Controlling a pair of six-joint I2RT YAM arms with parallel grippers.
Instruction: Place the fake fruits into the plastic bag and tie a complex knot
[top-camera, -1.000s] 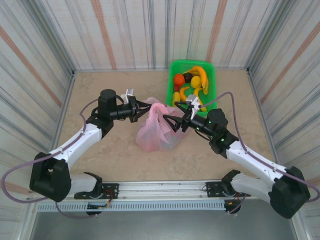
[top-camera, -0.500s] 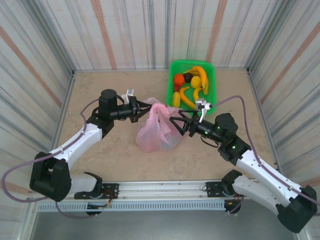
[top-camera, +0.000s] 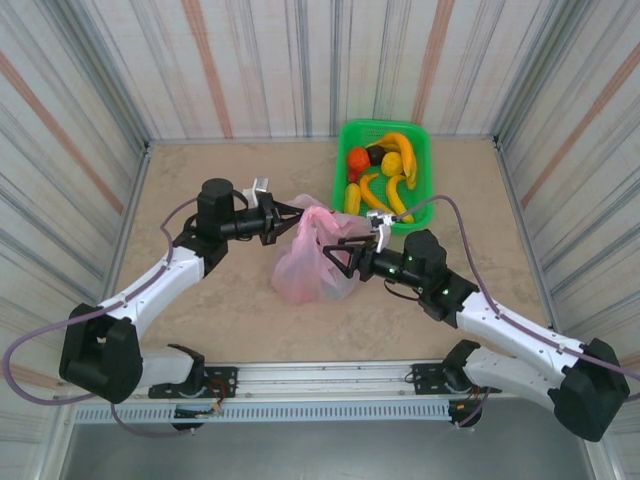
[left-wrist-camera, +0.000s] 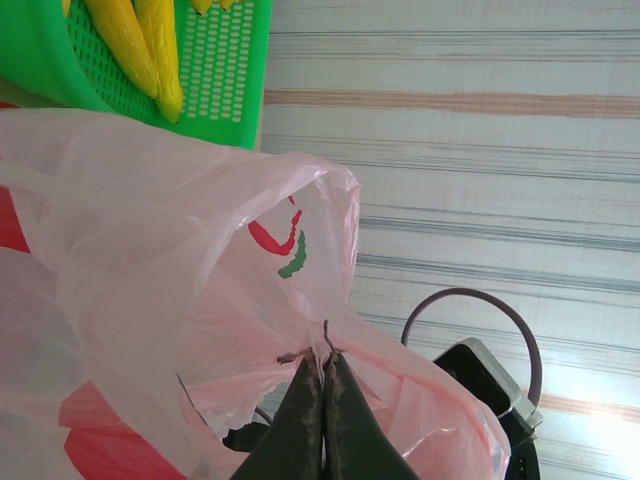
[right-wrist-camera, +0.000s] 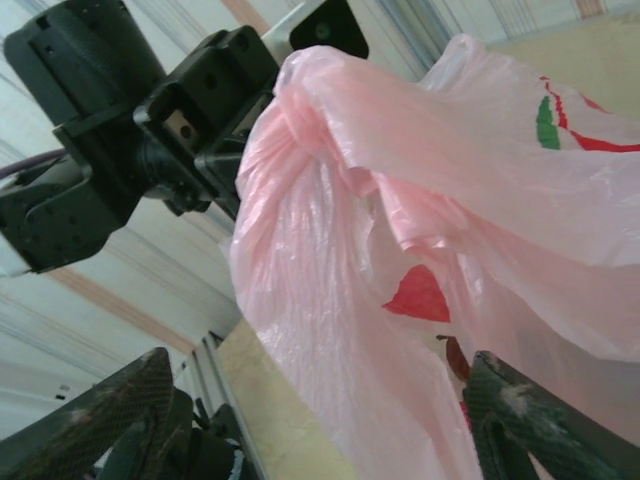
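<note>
The pink plastic bag (top-camera: 308, 258) stands in the middle of the table, its top pulled up to the left. My left gripper (top-camera: 294, 212) is shut on a pinch of film at the bag's rim (left-wrist-camera: 325, 352). My right gripper (top-camera: 336, 260) is open at the bag's right side, and its two fingers (right-wrist-camera: 100, 420) stand wide on either side of the hanging pink film (right-wrist-camera: 330, 300). Fake fruits (top-camera: 378, 172), yellow bananas, an orange and a dark piece, lie in the green basket (top-camera: 424, 190). A dark red shape (right-wrist-camera: 455, 357) shows faintly through the film.
The green mesh basket (left-wrist-camera: 232, 70) sits just behind and to the right of the bag, close to my right arm. Striped walls enclose the table on three sides. Bare tabletop lies to the left and in front of the bag.
My right gripper has swung away from the basket side and moved left and lower, up against the bag. The left gripper has kept its hold on the rim without moving.
</note>
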